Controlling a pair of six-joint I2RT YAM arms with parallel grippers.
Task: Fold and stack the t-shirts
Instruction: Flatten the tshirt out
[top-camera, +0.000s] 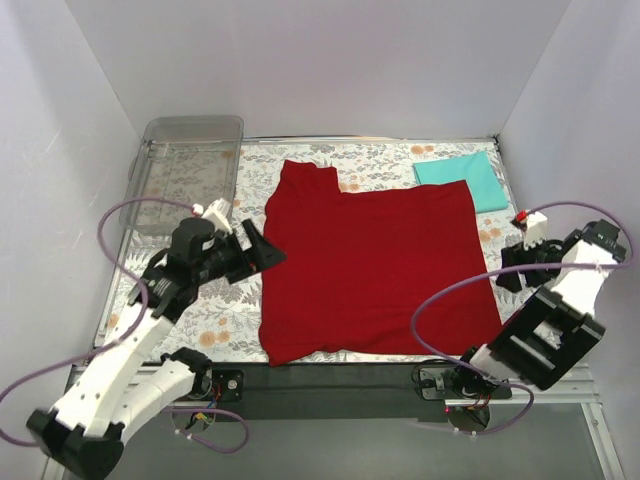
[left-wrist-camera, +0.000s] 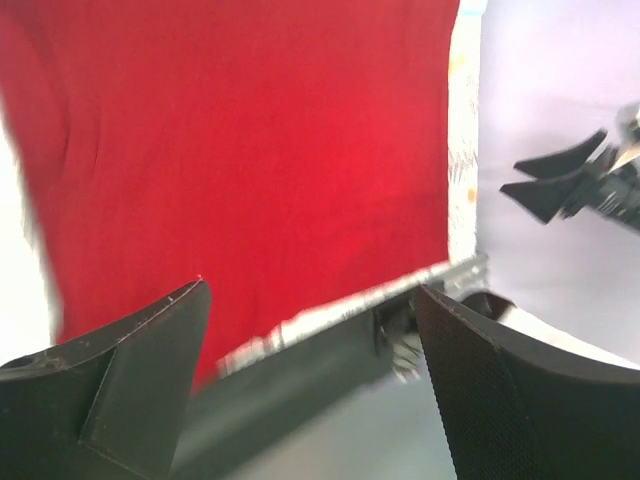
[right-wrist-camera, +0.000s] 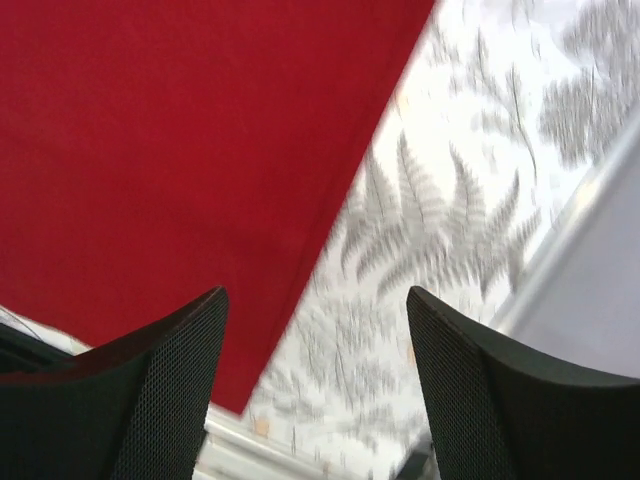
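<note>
Looking down from above, we see the red shirt (top-camera: 375, 265) lying flat in the middle of the mat (top-camera: 210, 315). It makes a roughly square shape with a short tab sticking out at its far left corner. The teal shirt (top-camera: 462, 182) sits folded into a small rectangle at the mat's far right corner, and the red shirt's far right corner meets its near edge. The tray (top-camera: 195, 120) stands at the far left, apart from both shirts.

The left pincer (top-camera: 268, 248) is at the red shirt's left edge, about halfway along it. Its wrist view shows the jaws apart with nothing between them, and red cloth fills most of the space beyond. We cannot tell whether its tips touch the cloth.

The right pincer (top-camera: 508, 268) is over bare mat just beside the red shirt's right edge. Its jaws too stand apart and empty. Between them in its wrist view we see the shirt's edge running diagonally, with fern-patterned mat to the right of it. The two pincers face each other across the shirt.
</note>
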